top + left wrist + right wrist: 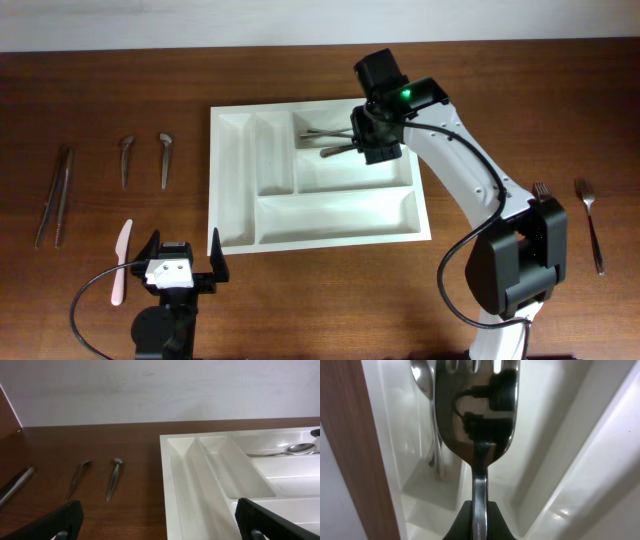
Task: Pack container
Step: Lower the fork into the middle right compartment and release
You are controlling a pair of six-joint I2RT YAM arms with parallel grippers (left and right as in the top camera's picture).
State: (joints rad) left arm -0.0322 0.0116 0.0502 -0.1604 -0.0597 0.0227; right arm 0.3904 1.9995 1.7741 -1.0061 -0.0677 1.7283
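container [340, 215]: spoon [300, 449] inside (top slot) | right tool [479, 510] clamps fork [475, 420] | left tool [183, 248] apart

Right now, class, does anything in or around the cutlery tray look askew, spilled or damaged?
Nothing looks spilled or damaged. The one oddity is the fork. It is held by the right gripper over the middle long compartment of the container, and it lies at a slant to the spoon already in the top one.

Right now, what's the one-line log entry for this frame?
right gripper shut on fork above tray middle compartment | left gripper open, beside tray | spoon in tray
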